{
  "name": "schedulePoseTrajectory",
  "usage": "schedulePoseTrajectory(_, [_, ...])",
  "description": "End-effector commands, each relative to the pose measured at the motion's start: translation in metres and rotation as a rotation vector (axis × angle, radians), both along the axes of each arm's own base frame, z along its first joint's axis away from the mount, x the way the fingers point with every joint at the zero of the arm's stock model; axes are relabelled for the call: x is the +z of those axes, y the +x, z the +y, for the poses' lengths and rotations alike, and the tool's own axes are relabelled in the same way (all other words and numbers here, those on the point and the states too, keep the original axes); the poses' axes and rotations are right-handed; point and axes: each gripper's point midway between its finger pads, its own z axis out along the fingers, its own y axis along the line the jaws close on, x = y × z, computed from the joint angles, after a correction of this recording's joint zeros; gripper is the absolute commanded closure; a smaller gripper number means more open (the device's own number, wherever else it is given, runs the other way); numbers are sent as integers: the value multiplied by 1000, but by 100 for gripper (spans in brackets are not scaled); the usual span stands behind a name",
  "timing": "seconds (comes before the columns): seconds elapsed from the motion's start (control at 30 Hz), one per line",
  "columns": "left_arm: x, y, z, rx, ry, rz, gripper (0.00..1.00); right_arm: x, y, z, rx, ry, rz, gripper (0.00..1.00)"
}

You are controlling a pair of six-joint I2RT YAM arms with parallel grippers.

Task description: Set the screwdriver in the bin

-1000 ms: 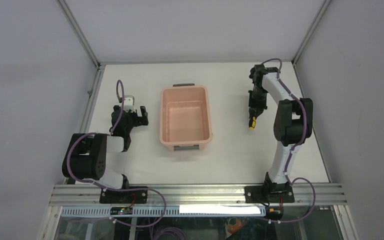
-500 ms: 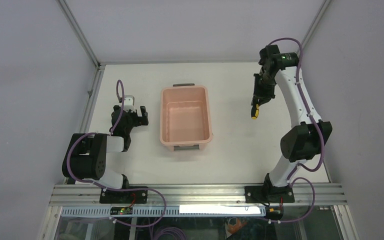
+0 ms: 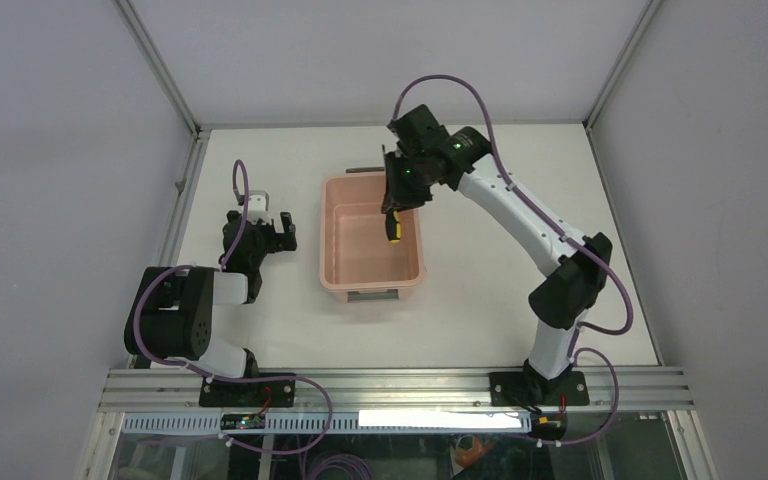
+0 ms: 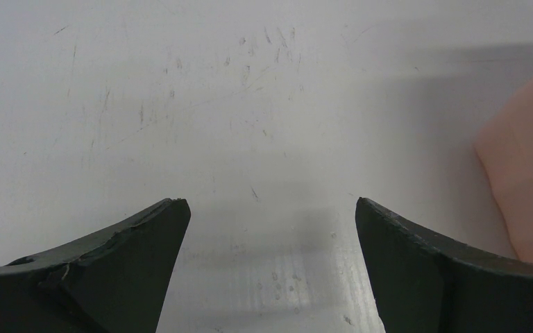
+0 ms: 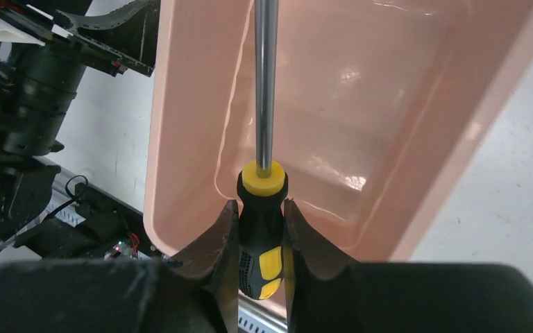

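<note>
The salmon-pink bin (image 3: 332, 262) stands at the table's middle, and its inside fills the right wrist view (image 5: 395, 166). My right gripper (image 3: 397, 200) is shut on the yellow-and-black handle of the screwdriver (image 3: 393, 227) and holds it in the air over the bin's right half. In the right wrist view the gripper (image 5: 260, 215) pinches the screwdriver handle (image 5: 262, 201), and the metal shaft runs up and out of the frame. My left gripper (image 3: 278, 227) is open and empty, low over the table to the left of the bin; its wrist view (image 4: 271, 208) shows bare table between the fingers.
The bin's edge (image 4: 527, 180) shows at the right of the left wrist view. Grey walls and aluminium frame rails (image 3: 175, 200) bound the white table. The arm bases sit on a rail (image 3: 390, 385) at the near edge.
My right arm has swung left from the table's right side, carrying the screwdriver from beside the bin to above it. The left arm has not moved.
</note>
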Motion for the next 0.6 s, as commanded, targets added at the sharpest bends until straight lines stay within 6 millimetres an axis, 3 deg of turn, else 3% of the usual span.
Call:
schedulePoseTrajectory(0.0, [22,12,-7,-15,-20,-83,1,-10,16,31,-28,-4,-59,100])
schedulePoseTrajectory(0.17, [22,12,-7,-15,-20,-83,1,-67,3,45,-33,-76,-12,100])
schedulePoseTrajectory(0.4, [23,13,-6,-14,-20,-84,1,-162,-13,33,-94,-204,67,100])
schedulePoseTrajectory(0.57, [22,12,-7,-15,-20,-84,1,-193,-20,31,-108,-242,90,98])
